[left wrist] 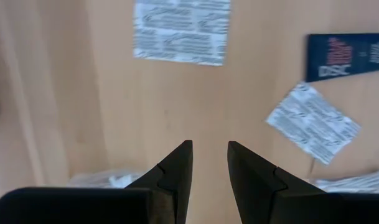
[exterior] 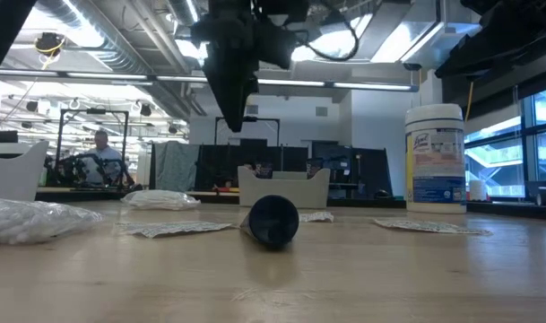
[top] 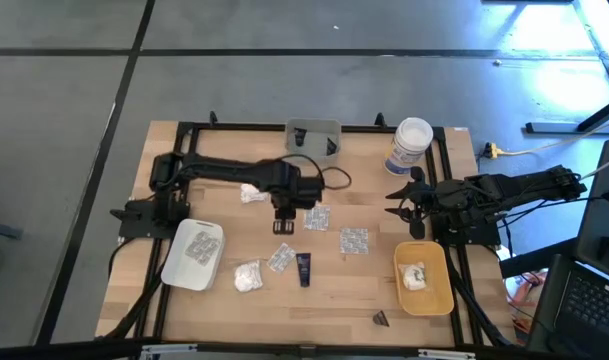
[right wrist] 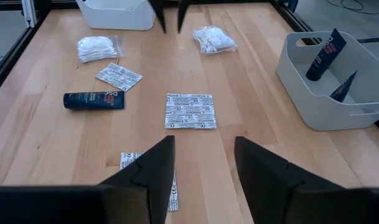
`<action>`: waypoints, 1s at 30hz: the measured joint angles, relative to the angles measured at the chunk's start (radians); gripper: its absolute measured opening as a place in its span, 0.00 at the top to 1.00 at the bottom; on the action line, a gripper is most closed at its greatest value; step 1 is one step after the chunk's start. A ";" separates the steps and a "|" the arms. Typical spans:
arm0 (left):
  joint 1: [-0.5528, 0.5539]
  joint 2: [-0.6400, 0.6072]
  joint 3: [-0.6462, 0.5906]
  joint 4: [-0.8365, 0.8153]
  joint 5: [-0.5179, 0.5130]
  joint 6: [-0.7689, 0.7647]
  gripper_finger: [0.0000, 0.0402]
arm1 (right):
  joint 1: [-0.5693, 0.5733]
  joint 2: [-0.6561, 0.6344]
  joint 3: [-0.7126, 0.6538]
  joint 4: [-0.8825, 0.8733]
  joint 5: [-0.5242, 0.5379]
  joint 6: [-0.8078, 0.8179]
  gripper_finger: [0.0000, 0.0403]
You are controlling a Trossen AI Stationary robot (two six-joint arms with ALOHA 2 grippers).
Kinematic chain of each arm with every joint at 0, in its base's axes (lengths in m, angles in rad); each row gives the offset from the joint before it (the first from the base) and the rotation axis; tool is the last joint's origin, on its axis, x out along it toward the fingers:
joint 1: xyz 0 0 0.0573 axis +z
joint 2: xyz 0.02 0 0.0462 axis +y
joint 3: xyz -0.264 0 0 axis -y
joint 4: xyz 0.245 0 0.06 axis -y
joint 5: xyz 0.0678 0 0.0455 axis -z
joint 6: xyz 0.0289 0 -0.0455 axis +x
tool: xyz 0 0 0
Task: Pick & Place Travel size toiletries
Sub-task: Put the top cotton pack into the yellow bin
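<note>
We judge the flat silvery packet (top: 317, 218) at frame center light, thin and slippery, best pinched at 1 edge by the left gripper (top: 284, 212), whose fingers stand slightly apart and empty above it, while the right gripper (top: 416, 193), parted and empty, waits at right.

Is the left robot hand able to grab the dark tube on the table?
Probably yes. The left gripper hangs empty above the table, the dark tube lies close by in the open, and nothing stands between them.
</note>
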 joint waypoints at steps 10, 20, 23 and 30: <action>-0.065 -0.075 -0.104 0.091 0.000 -0.021 0.76 | 0.000 0.000 0.000 0.000 0.000 0.000 0.63; -0.106 -0.323 -0.354 0.274 -0.003 -0.093 0.76 | 0.000 0.000 0.000 0.000 0.000 0.000 0.67; -0.128 -0.395 -0.440 0.355 -0.003 -0.099 0.76 | 0.000 0.000 0.000 0.000 0.000 0.000 0.68; -0.185 -0.503 -0.563 0.440 -0.005 -0.116 0.76 | 0.000 0.000 0.000 0.000 0.000 0.000 0.70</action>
